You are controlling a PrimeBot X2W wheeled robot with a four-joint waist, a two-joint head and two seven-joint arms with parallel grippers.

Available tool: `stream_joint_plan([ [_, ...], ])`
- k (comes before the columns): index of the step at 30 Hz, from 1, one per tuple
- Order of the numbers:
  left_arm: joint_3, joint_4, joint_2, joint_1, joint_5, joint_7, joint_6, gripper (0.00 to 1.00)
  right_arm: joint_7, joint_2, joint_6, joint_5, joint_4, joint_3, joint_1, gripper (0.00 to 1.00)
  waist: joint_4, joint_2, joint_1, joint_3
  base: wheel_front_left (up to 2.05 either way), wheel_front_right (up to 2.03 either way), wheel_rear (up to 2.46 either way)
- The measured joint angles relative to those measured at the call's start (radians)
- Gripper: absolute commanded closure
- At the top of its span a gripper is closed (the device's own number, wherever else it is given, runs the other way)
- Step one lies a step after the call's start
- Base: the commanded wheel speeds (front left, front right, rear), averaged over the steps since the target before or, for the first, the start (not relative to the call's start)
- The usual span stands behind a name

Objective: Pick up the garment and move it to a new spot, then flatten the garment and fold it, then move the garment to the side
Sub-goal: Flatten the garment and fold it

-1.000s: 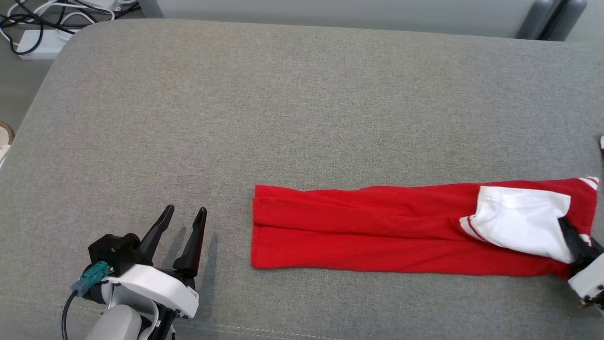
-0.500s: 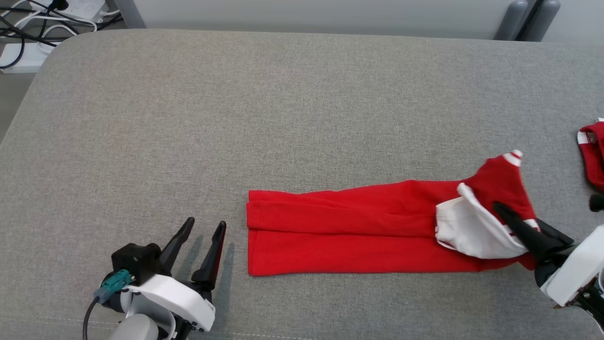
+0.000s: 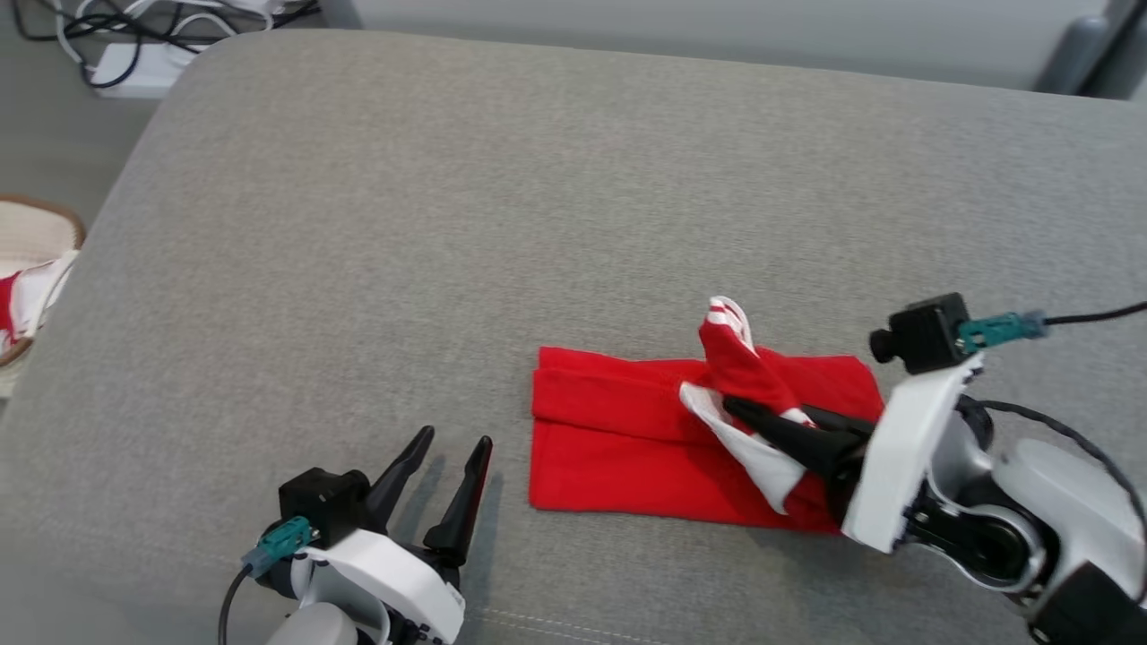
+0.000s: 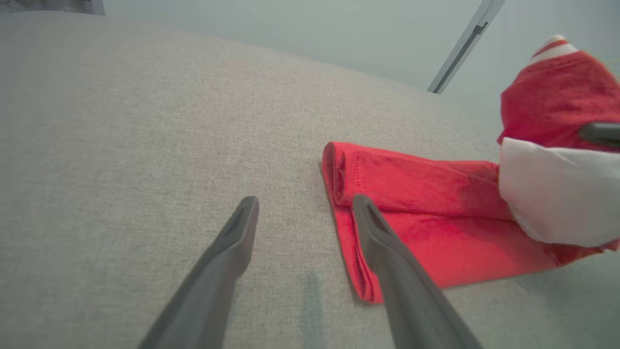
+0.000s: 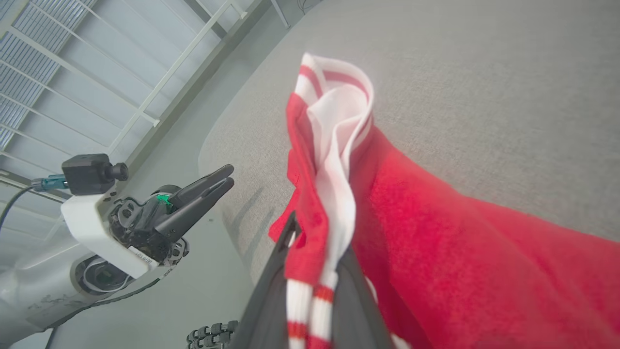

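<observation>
We see our right gripper [image 5: 317,252] rising from the bottom edge, its dark fingers clamped on the red garment [image 5: 416,228] at a white, red-striped hem that stands above the grey bench [image 5: 484,87]. Our left gripper [image 5: 227,175] hangs apart at the left.

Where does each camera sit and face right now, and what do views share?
Head view: from the head, down at the red garment; open left hand lower left, right hand gripping it.
Left wrist view: from that wrist, along its spread fingers to the garment's folded end.
Right wrist view: from that wrist, along its fingers pinching the raised cuff.
Shared: all show the garment; head and right wrist views show the left hand.
</observation>
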Motion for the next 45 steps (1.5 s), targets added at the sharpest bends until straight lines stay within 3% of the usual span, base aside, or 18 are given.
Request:
stream_joint_plan([
  [6, -0.022, 0.010, -0.024, 0.000, -0.019, 0.000, 0.000, 0.00, 0.018, 0.114, 0.000, -0.062, 0.162, 0.029, -0.059, 1.00, 0.082, 0.0000, 0.0000, 0.009, 0.00, 0.00, 0.00],
  [13, -0.036, 0.014, -0.038, 0.000, -0.027, 0.000, 0.000, 0.00, 0.025, 0.189, 0.000, -0.116, 0.252, 0.073, -0.085, 1.00, 0.160, 0.0000, 0.0000, 0.023, 0.00, 0.00, 0.00],
  [14, -0.037, 0.014, -0.040, 0.000, -0.027, 0.000, 0.000, 0.00, 0.024, 0.197, 0.000, -0.122, 0.262, 0.074, -0.085, 0.85, 0.166, 0.0000, 0.0000, 0.025, 0.00, 0.00, 0.00],
  [15, -0.037, 0.014, -0.040, 0.000, -0.027, 0.000, 0.000, 0.00, 0.023, 0.202, 0.000, -0.123, 0.274, 0.074, -0.087, 0.52, 0.169, 0.0000, 0.0000, 0.026, 0.00, 0.00, 0.00],
  [16, -0.036, 0.014, -0.040, 0.000, -0.028, 0.000, 0.000, 0.00, 0.022, 0.204, 0.000, -0.123, 0.277, 0.074, -0.089, 0.00, 0.170, 0.0000, 0.0000, 0.026, 0.00, 0.00, 0.00],
  [24, 0.013, 0.002, -0.033, 0.000, -0.024, 0.000, 0.000, 0.00, -0.124, 0.183, 0.000, -0.069, 0.207, -0.058, -0.135, 0.00, 0.124, 0.0000, 0.0000, 0.015, 0.00, 0.00, 0.00],
  [30, 0.025, -0.013, -0.018, 0.000, -0.011, 0.000, 0.000, 0.00, -0.223, 0.057, 0.000, -0.027, 0.193, -0.189, -0.120, 0.00, 0.068, 0.0000, 0.0000, 0.002, 0.00, 0.00, 0.00],
  [34, 0.031, -0.016, -0.017, 0.000, -0.007, 0.000, 0.000, 0.00, -0.255, -0.002, 0.000, 0.012, 0.211, -0.222, -0.009, 0.00, 0.038, 0.0000, 0.0000, -0.004, 0.00, 0.00, 0.00],
  [39, 0.034, -0.032, -0.015, 0.000, 0.022, 0.000, 0.000, 0.00, -0.263, -0.002, 0.000, 0.055, 0.207, -0.205, 0.120, 0.00, 0.024, 0.0000, 0.0000, -0.003, 0.00, 0.00, 0.00],
  [45, 0.036, -0.046, -0.013, 0.000, 0.040, 0.000, 0.000, 0.00, -0.280, 0.046, 0.000, 0.096, 0.205, -0.165, 0.202, 0.00, 0.033, 0.0000, 0.0000, -0.002, 0.00, 0.00, 0.00],
])
